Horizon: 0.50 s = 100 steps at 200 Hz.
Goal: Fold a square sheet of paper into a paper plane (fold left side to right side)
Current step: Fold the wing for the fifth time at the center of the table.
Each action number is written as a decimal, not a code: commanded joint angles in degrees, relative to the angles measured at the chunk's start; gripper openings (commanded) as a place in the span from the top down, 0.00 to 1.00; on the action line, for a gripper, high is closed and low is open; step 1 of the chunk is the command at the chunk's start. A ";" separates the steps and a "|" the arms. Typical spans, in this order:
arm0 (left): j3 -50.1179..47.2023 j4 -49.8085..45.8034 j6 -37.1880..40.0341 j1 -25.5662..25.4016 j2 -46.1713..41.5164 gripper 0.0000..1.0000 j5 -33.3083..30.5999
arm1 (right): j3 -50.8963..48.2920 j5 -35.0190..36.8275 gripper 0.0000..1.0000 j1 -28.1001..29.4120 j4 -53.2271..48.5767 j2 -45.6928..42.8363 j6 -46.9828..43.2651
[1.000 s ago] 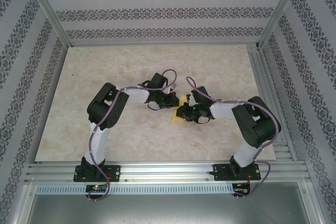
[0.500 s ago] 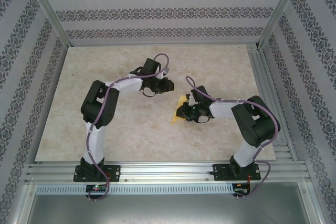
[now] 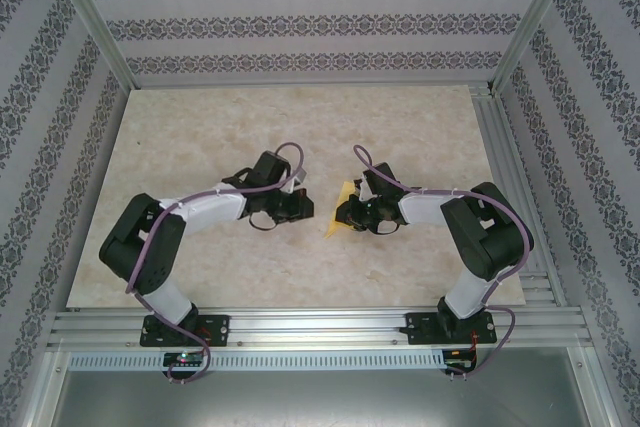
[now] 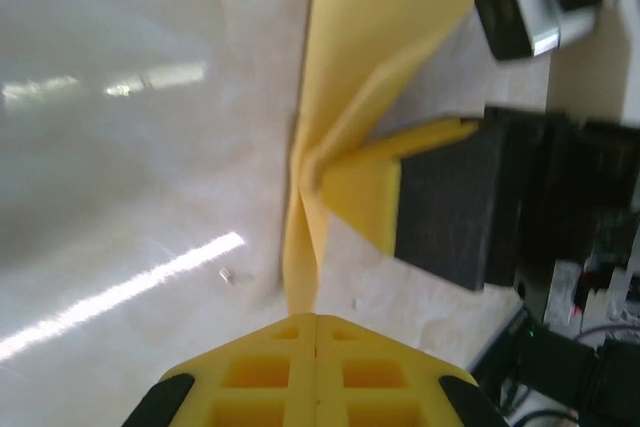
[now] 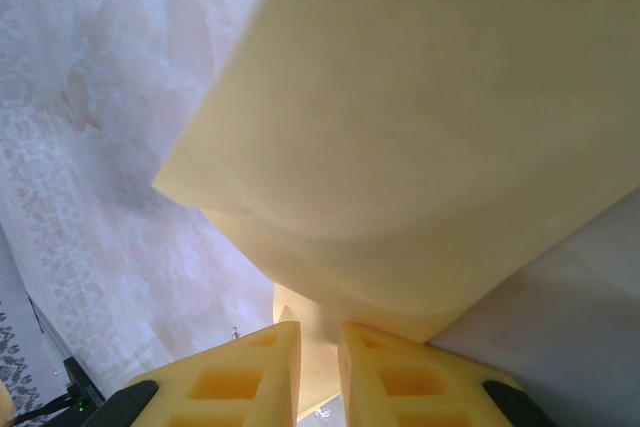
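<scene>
Marbled table (image 3: 200, 127), a folded square sheet of paper (image 4: 390, 7) held by the right gripper at its middle.
From above, that gripper hides part of the thin pale-yellow paper. The left gripper (image 4: 315, 319) presses its yellow fingers together clear of the narrow creased edge; the right gripper (image 5: 318, 329) clamps a broader flap.

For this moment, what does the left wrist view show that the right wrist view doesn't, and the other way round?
Left wrist: the left gripper shut and empty near a narrow end of the yellow paper, and the right gripper pinching the paper's fold from the side. Right wrist: a broad face of the paper close up, bulging above that gripper's own fingertips, which stand slightly apart with paper between them. Both: the same yellow paper over the pale table.
</scene>
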 commanded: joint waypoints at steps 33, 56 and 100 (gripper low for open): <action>-0.22 8.58 -10.47 -5.76 0.82 0.99 -1.82 | 0.26 3.05 0.81 0.80 -3.12 2.20 -1.19; 0.76 9.76 -11.89 -6.18 3.81 0.99 -0.52 | 0.48 3.05 0.81 0.80 -3.22 2.27 -1.14; 0.82 11.67 -14.32 -7.89 7.91 1.00 -0.76 | 0.53 2.96 0.81 0.82 -3.26 2.45 -1.06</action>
